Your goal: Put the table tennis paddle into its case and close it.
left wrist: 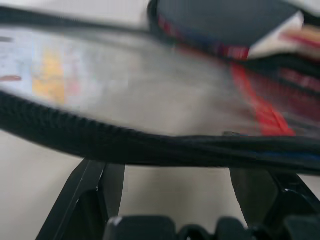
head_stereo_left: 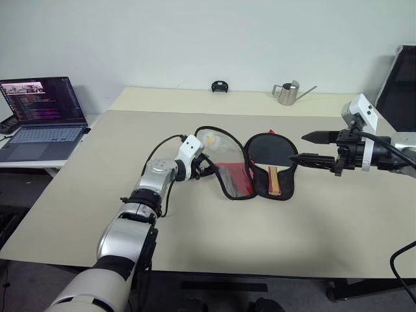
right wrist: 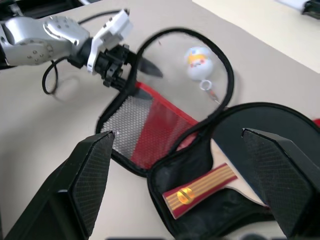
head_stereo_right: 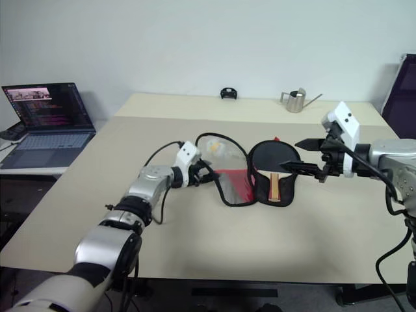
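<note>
Your paddle [right wrist: 220, 170] lies in the open case [right wrist: 150, 125] — left end effector [right wrist: 131, 75] straddles its flap's rim, fingers apart; right end effector [head_stereo_left: 311, 148] hovers wide open.

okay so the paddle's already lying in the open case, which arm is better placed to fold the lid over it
Probably the left. Its gripper sits open at the rim of the case lid flap, fingers either side. The right gripper hovers open above the table tennis paddle.

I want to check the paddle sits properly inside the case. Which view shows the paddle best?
The right wrist view: the table tennis paddle lies close up in the open case, handle and blade both visible. The head views show it small and farther off; the left wrist view shows a blurred part of it past the case's rim.
</note>
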Tool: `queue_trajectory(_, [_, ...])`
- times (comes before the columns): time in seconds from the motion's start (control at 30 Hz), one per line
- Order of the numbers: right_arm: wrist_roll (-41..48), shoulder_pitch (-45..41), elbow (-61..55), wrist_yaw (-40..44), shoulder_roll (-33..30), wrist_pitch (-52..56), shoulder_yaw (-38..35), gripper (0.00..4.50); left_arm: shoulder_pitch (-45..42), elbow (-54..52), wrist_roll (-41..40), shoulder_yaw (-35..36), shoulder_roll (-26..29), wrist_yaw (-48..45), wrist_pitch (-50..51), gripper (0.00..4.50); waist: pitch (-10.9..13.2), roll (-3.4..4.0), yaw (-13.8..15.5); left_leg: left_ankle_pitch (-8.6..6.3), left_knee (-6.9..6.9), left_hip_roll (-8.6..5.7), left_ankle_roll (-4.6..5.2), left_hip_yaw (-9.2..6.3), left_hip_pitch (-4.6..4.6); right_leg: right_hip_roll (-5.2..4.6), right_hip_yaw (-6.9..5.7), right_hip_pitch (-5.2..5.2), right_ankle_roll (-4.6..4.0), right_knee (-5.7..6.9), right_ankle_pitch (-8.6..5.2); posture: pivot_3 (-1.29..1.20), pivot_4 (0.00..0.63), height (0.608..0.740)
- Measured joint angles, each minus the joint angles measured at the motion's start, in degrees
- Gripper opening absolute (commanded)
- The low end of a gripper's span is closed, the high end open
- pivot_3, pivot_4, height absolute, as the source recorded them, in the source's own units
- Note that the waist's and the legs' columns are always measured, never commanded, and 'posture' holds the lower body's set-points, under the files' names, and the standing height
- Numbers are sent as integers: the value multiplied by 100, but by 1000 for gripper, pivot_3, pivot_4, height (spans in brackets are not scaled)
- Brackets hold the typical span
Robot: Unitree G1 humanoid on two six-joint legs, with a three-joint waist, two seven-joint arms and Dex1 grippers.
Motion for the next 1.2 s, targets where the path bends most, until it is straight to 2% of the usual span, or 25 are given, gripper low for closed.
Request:
queue_trajectory(0.43, [426, 718, -764, -599, -262, 646, -1036, 4460, -1136, 997, 270, 9, -1384, 422, -294, 3263, 8, -13, 37, -1, 1, -2, 2, -1, -5, 0, -1, 0, 0, -2, 0, 0, 150, 740])
queue_trajectory(0.63, [615, 1054, -1010, -963, -269, 925, -1442, 4460, -1280, 1123, 371, 26, -1715, 704, -362, 3263, 8, -14, -15, -1, 0, 1, 2, 5, 2, 3, 7, 0, 1, 7, 0, 0, 150, 740])
queue_trajectory(0.8, [616, 1103, -980, -1449, 84, 960, -1518, 4460, -1299, 1122, 369, 182, -1538, 776, -398, 3263, 9, -16, -70, -1, 0, 2, 2, 7, 6, 4, 11, 0, 1, 10, 1, 0, 150, 740])
queue_trajectory(0.97, [578, 1068, -839, -1917, 635, 903, -1294, 4460, -1277, 1078, 337, 462, -968, 567, -523, 3263, 9, -16, -101, 0, -1, 3, 1, 7, 8, 5, 9, 0, 1, 11, 0, 0, 150, 740])
queue_trajectory(1.07, [429, 1000, -645, -2059, 965, 742, -975, 4460, -950, 667, 119, 596, -570, -90, -628, 3263, 8, -16, -118, 2, -1, 3, -2, 11, 9, 5, 13, 0, 1, 9, 1, 0, 150, 740])
queue_trajectory(1.2, [-73, 920, 51, -2288, 1405, 376, -347, 4460, 100, -626, -339, 711, 114, -1250, -349, 3263, 7, -14, -184, 11, -3, 6, -19, 11, 11, 6, 16, -2, 0, 11, 0, 0, 150, 740])
